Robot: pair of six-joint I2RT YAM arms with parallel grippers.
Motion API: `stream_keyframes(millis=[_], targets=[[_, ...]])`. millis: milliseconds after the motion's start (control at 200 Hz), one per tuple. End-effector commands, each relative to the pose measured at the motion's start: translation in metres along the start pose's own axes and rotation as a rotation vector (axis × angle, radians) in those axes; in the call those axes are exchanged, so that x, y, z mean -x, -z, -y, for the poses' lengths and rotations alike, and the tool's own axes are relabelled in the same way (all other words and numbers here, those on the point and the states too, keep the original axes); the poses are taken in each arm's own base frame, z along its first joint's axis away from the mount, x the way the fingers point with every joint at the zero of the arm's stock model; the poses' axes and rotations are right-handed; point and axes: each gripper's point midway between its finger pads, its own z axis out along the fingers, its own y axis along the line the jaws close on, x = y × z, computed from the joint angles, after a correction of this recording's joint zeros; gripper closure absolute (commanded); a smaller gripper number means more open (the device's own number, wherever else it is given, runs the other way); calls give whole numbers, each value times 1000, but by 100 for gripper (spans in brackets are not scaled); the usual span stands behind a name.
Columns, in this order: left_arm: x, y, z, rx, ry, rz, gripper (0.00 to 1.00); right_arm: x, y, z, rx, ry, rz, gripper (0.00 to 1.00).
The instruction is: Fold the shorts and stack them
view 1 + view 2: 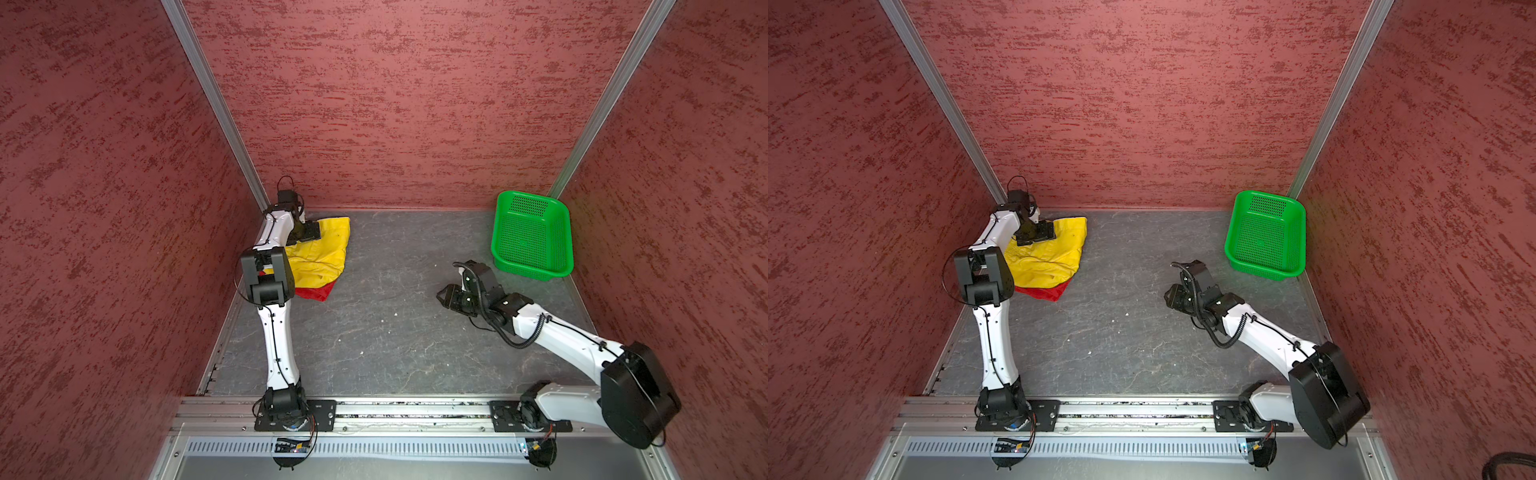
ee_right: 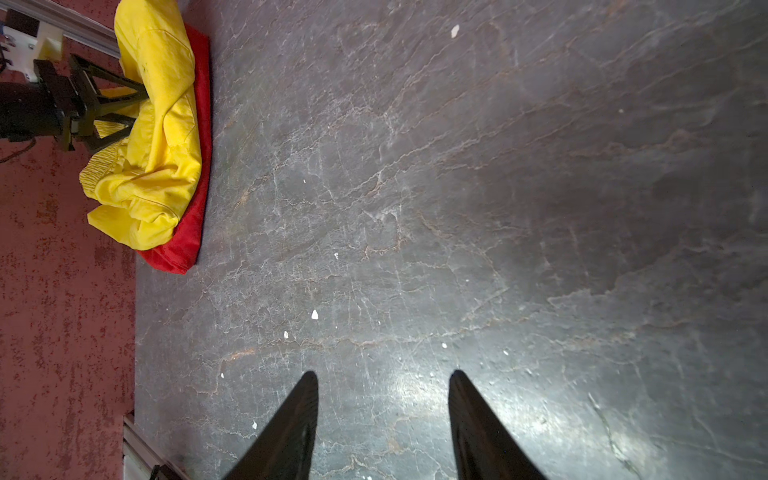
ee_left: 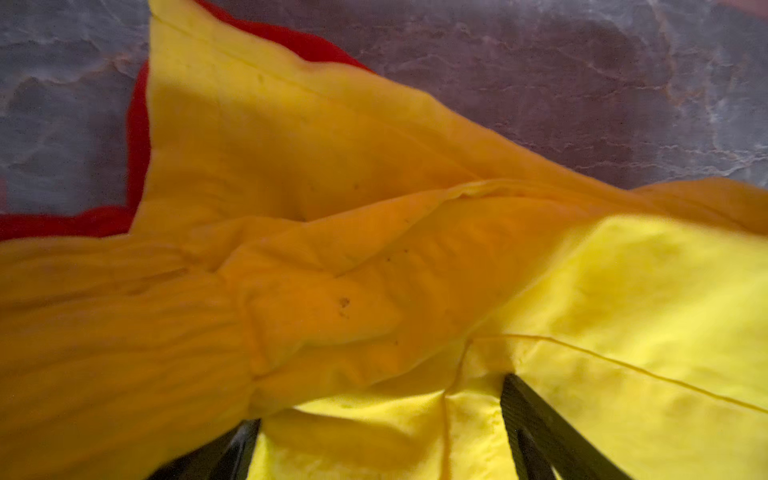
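The yellow shorts [image 1: 322, 253] [image 1: 1052, 257] lie rumpled on top of the red shorts [image 1: 314, 292] [image 1: 1051, 292] at the back left of the table, by the wall. Only a red edge shows beneath them in the right wrist view, red shorts [image 2: 183, 245] under yellow shorts [image 2: 162, 124]. My left gripper [image 1: 307, 230] [image 1: 1038, 233] [image 3: 380, 399] [image 2: 139, 108] is low on the yellow cloth [image 3: 374, 249], open, its jaws wide apart and cloth bulging between them. My right gripper [image 1: 446, 295] [image 1: 1171, 295] [image 2: 384, 374] hovers open over bare table at the right, holding nothing.
A green perforated basket [image 1: 530, 205] [image 1: 1266, 205] stands tilted in the back right corner, with nothing in it. Red textured walls close in the back and both sides. The arms' base rail [image 1: 415, 409] runs along the table's front edge.
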Motion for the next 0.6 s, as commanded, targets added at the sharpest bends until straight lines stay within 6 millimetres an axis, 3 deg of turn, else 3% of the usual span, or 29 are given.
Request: stream_keyframes(millis=[0, 80, 165, 250, 331, 371, 396, 406, 531, 596], targets=[[38, 95, 17, -1, -25, 178, 8, 29, 12, -11, -8, 33, 95, 46], [46, 153, 34, -5, -55, 287, 7, 46, 20, -10, -45, 66, 149, 45], [41, 209, 52, -15, -94, 407, 3, 71, 32, -4, -105, 111, 232, 41], [22, 245, 70, -47, -120, 508, 1, 101, 51, 8, -182, 160, 346, 35], [-2, 264, 84, -91, -152, 598, 0, 128, 70, 26, -261, 193, 464, 26], [-18, 260, 87, -99, -162, 631, 0, 140, 79, 35, -293, 210, 517, 20], [-27, 259, 90, -111, -170, 661, 0, 147, 85, 39, -310, 225, 549, 4], [-30, 258, 90, -113, -173, 671, 0, 150, 88, 41, -317, 232, 563, 2], [-75, 233, 94, -85, -228, 803, 0, 170, 108, 67, -434, 347, 701, 1], [-95, 213, 84, -46, -209, 832, 0, 172, 114, 84, -500, 393, 766, 1]])
